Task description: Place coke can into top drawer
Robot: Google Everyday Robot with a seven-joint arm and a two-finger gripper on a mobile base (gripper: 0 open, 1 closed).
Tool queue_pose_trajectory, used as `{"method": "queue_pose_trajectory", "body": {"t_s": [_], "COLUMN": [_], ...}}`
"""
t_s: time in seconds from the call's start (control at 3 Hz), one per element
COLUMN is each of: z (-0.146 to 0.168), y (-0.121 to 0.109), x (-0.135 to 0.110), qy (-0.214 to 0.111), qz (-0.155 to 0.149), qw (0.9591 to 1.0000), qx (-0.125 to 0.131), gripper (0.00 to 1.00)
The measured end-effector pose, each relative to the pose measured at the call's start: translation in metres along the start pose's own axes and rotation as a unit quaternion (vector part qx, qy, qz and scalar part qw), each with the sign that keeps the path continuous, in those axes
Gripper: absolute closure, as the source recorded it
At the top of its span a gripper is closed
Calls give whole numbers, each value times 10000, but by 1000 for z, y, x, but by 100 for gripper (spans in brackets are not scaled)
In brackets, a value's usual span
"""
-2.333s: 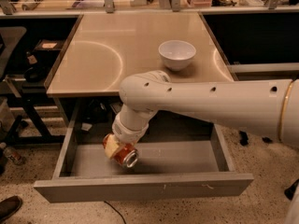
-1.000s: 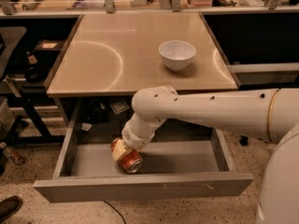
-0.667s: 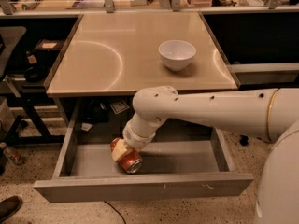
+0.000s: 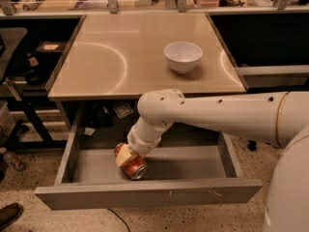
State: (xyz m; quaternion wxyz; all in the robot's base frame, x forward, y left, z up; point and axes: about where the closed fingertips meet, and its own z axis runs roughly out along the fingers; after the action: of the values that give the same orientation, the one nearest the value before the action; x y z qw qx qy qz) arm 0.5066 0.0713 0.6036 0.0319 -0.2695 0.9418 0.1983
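One coke can [image 4: 134, 166] is lying inside the open top drawer [image 4: 145, 192], left of the drawer's middle and nearer its front panel than its back edge. It is showing as a small red-orange can with whitish patches on its side and a silver end; the marks are too blurred to read.

The gripper [image 4: 126, 157] is reaching down into the drawer from under the front edge of the beige tabletop [image 4: 120, 57]. It is sitting right on the can, its jaws opening around the can. One pale finger [image 4: 122, 154] is lying across the can's upper left side. The other finger is sitting out of sight behind the can.

The can's far end is showing past the pale finger. Whether the can is resting on the drawer floor or hanging just above it is hard to tell. The back of the drawer is lying in shadow under the tabletop. The white arm [image 4: 217, 115] is running off the right edge.

The can is lying on its side. Its long axis is running from the back-left toward the front-right corner of the drawer, with the silver end facing front-right and slightly up.

A white bowl [image 4: 183, 56] is standing on the tabletop, toward its right edge, well apart from the can.
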Motion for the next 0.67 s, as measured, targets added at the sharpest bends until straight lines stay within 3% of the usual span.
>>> {"method": "queue_pose_trajectory", "body": {"t_s": [0.67], "z": [0], "y": [0], "x": [0], "qy": [0], "qz": [0], "qw": [10000], "qx": [0], "gripper": [12]}}
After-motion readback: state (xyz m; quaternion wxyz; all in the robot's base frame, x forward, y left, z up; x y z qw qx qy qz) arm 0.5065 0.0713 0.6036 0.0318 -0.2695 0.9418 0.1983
